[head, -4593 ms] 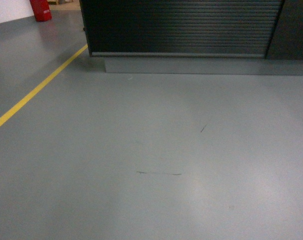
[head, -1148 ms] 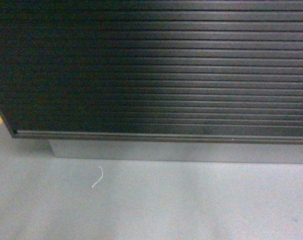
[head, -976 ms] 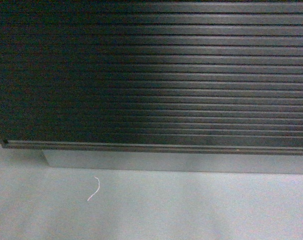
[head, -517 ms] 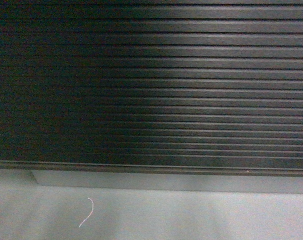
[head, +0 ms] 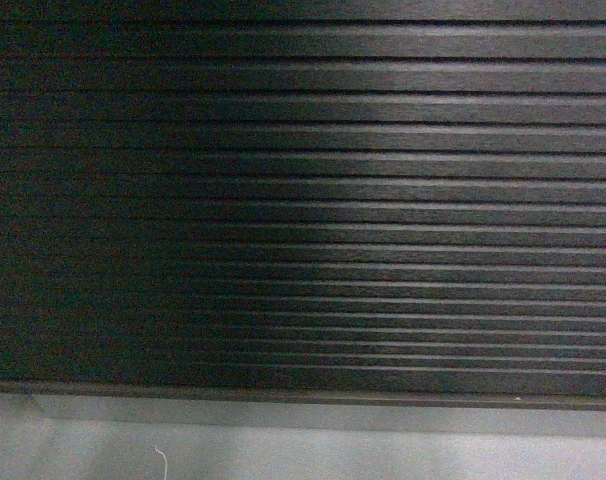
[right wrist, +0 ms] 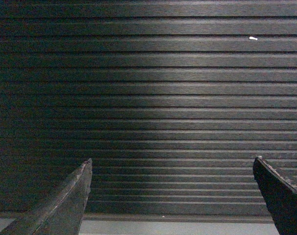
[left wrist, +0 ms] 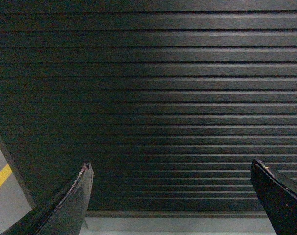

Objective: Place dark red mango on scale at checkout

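No mango and no scale in any view, so I can't place either relative to my grippers. All three cameras are filled by the ribbed front of the checkout (head: 303,200), very near, with its grey plinth (head: 313,418) along the bottom of the head view and a strip of floor (head: 383,460) below it. A small white scrap of thread (head: 163,464) lies on the floor at lower left.

Step in hand, as I judge it: the approach to the checkout. Nothing grasped. The left gripper (left wrist: 170,196) is spread wide and empty, and the right gripper (right wrist: 170,196) is the same, both pointing at the ribbed panel. A yellow floor line (left wrist: 0,178) shows at far left of the left wrist view, past the panel's edge.

Next move likely calls for looking up to the top surface to find the mango and scale, then picking an arm.
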Motion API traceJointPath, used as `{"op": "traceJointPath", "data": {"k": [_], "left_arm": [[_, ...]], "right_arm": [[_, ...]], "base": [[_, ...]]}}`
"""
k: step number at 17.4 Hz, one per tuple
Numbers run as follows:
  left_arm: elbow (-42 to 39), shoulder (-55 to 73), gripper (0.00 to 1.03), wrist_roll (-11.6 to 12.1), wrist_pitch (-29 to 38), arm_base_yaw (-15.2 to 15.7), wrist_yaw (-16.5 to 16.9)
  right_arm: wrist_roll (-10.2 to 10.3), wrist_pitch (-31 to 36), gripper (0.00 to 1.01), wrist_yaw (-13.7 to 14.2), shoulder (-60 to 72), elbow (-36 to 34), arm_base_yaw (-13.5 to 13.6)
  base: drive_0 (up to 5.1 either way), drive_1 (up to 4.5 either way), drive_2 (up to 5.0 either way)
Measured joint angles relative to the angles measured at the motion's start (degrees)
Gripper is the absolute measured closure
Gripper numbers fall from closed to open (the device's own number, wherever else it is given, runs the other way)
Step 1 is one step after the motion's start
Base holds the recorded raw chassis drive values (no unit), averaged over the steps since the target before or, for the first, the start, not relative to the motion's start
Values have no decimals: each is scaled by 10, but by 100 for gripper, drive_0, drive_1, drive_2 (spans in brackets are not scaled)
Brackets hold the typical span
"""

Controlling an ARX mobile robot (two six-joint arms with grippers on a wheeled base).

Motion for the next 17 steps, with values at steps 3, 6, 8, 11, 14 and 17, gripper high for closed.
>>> {"op": "traceJointPath", "data": {"k": [3, 6, 8, 11, 14, 17], "left_arm": [[0, 0, 5, 0, -1, 0, 0], [0, 0, 5, 0, -1, 0, 0], [0, 0, 5, 0, -1, 0, 0], [0, 0, 5, 0, -1, 0, 0], [0, 0, 5, 0, -1, 0, 0], [0, 0, 5, 0, -1, 0, 0]], "right_arm": [[0, 0, 3, 0, 0, 0, 0], [0, 0, 3, 0, 0, 0, 0], [0, 0, 3, 0, 0, 0, 0], [0, 0, 3, 0, 0, 0, 0], [0, 0, 3, 0, 0, 0, 0], [0, 0, 3, 0, 0, 0, 0]], "base": [[0, 305, -304], [0, 0, 0], [0, 0, 0], [0, 0, 0], [0, 0, 0], [0, 0, 0]]}}
